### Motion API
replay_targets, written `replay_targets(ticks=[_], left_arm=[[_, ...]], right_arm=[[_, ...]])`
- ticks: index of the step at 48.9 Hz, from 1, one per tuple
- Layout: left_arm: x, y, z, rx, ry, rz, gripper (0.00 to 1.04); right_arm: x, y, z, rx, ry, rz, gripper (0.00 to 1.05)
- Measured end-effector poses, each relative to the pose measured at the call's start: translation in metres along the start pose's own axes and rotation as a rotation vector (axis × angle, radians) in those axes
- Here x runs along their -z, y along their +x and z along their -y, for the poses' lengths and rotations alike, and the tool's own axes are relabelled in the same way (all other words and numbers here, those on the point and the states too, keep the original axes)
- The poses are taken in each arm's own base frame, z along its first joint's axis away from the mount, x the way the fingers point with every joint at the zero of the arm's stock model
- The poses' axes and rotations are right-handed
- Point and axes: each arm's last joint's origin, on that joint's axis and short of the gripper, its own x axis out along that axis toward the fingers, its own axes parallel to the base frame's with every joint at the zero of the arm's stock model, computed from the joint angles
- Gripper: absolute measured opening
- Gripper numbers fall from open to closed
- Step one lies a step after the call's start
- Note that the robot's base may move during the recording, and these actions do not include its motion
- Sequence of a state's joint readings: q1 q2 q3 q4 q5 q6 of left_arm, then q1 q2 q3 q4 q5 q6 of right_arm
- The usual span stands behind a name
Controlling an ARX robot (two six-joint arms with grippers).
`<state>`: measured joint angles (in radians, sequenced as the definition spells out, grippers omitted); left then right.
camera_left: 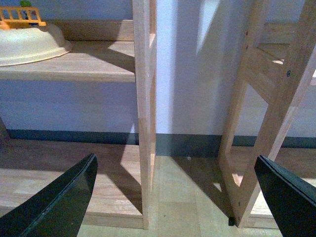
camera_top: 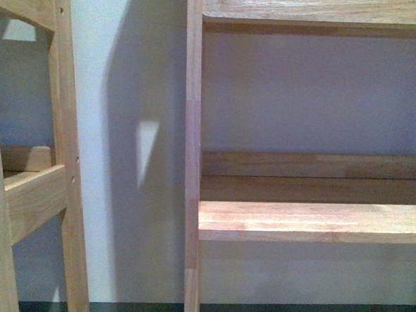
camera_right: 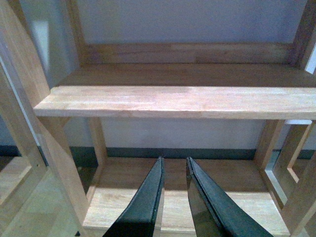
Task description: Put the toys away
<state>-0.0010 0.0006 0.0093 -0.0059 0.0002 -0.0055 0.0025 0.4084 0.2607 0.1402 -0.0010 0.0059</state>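
Words: none can be read.
Numbers: none.
Labels or brands: none.
Wooden shelf [camera_top: 310,222]: plain wood, no writing.
Wall [camera_top: 123,158]: plain, no signs.
Bowl [camera_left: 29,44]: plain cream color, no writing.
Orange toy [camera_left: 22,17] in the bowl: too small to show any letters.

Both the left gripper [camera_left: 177,197] and right gripper [camera_right: 175,197] have smooth, tapered, dark green-black fingers.
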Motion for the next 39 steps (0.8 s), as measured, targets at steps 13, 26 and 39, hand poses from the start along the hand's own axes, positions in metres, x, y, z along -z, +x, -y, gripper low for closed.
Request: replay_targets(ticks=[13, 26, 39], left_arm=[[0.0, 0.0, 0.0, 0.0, 0.0, 0.0, 0.99], [0.0, 0.0, 0.0, 0.0, 0.0, 0.0, 0.99], [0.0, 0.0, 0.0, 0.0, 0.0, 0.0, 0.99]], right_arm=[[0.031, -0.009, 0.0, 0.001, 0.0, -0.006, 0.18], [0.043, -0.013, 0.0, 0.0, 0.0, 0.002, 0.18], [0.056, -0.024, 0.0, 0.0, 0.0, -0.019, 0.18]])
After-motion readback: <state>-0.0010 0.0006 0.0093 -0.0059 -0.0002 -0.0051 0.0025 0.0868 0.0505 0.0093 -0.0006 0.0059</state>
